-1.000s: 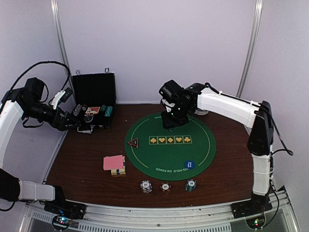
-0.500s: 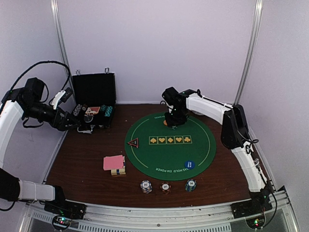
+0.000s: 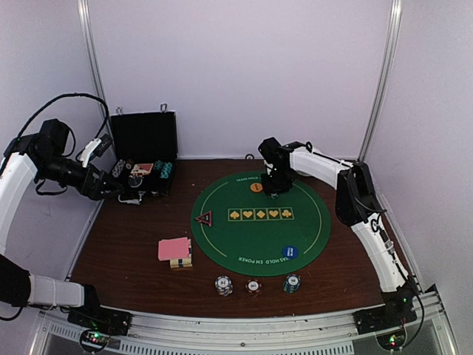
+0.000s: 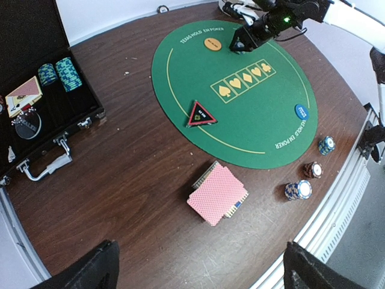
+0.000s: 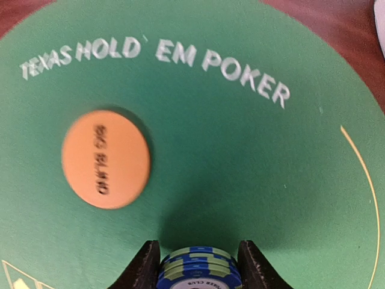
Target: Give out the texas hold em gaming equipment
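Since a second ago the right arm has drawn back toward the far right, and the orange button [image 3: 256, 187] now lies uncovered on the far part of the green mat [image 3: 259, 238]. The right gripper [image 3: 275, 185] hangs just right of the button, its fingers closed on a small stack of blue chips [image 5: 199, 262] low over the mat. The left gripper [image 3: 123, 192] is wide apart and empty, at the far left beside the black case [image 3: 144, 140].

The task looks partly done. The red triangle [image 3: 204, 218] and the blue button [image 3: 290, 251] lie on the mat, and three chip stacks [image 3: 253, 286] stand along its near edge. The held stack is not yet set down. The pink cards [image 3: 174, 248] lie undealt on their box [image 3: 182, 262].

The open case holds teal chips [image 4: 60, 72] and a few cards [image 4: 23, 91].
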Tool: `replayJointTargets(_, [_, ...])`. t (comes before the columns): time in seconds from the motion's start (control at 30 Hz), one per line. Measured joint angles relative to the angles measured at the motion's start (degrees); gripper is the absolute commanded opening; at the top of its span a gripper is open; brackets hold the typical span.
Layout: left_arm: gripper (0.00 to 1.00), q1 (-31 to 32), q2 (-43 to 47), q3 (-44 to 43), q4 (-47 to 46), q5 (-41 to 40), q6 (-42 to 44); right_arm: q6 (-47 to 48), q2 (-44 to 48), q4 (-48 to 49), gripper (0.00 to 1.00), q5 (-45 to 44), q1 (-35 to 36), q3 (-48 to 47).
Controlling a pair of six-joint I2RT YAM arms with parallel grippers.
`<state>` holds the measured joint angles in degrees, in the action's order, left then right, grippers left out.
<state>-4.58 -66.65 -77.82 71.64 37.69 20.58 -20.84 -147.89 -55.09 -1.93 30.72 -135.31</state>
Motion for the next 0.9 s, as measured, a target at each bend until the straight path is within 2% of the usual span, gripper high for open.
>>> replayJointTargets(0.43, [0.98, 0.0, -0.07, 0.02, 0.0, 0.11, 0.07, -0.09, -2.91, 2.34, 0.24, 1.92, -0.81, -4.11])
replayJointTargets(0.6, [0.98, 0.0, -0.07, 0.17, 0.0, 0.11, 0.11, 0.11, -2.97, 2.34, 0.59, 1.9, -0.83, -4.11])
replayJointTargets(0.67, [0.98, 0.0, -0.07, 0.2, 0.0, 0.11, 0.11, 0.24, -2.97, 2.38, 0.69, 1.97, -0.85, -4.11])
replayJointTargets(0.73, [0.98, 0.0, -0.07, 0.2, 0.0, 0.09, 0.11, 0.13, -2.97, 2.43, 0.75, 1.99, -0.85, -4.11])
replayJointTargets(0.9, [0.98, 0.0, -0.04, 0.2, 0.0, 0.07, 0.11, 0.81, -2.67, 2.14, 0.77, 1.97, -0.85, -4.11])
